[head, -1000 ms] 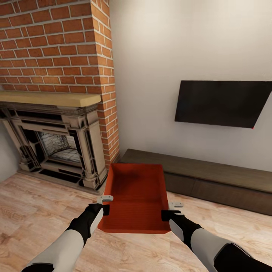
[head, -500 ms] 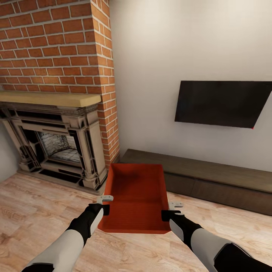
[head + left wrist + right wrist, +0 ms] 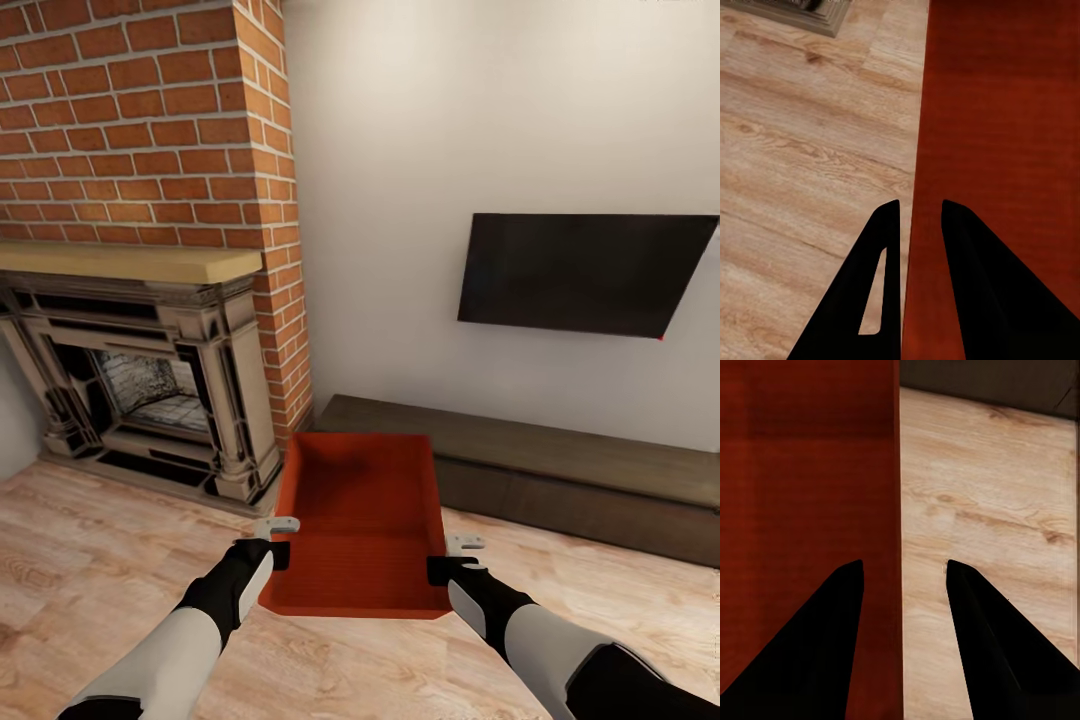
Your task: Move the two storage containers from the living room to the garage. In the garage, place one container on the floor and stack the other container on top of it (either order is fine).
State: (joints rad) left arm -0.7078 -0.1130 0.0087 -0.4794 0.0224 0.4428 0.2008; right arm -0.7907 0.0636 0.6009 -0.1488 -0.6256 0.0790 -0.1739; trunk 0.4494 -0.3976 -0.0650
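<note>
One orange-red storage container [image 3: 360, 520] hangs in front of me above the living room's light wood-plank floor [image 3: 90, 570], lidless, with its textured bottom showing. My left gripper [image 3: 275, 540] is shut on its left wall near the front corner. My right gripper [image 3: 455, 558] is shut on its right wall. The left wrist view has the container's wall [image 3: 997, 150] running between the two dark fingers of the left gripper [image 3: 920, 206]. In the right wrist view the container [image 3: 810, 472] has its rim between the fingers of the right gripper [image 3: 902, 564].
A red brick fireplace [image 3: 150, 390] with a wooden mantel stands at the left. A black TV [image 3: 580, 275] hangs on the white wall at the right, above a long low dark cabinet [image 3: 560, 470]. Wood floor lies open on both sides of the container.
The whole picture has shifted slightly, so the camera has moved. The container and both grippers keep the same place in the view.
</note>
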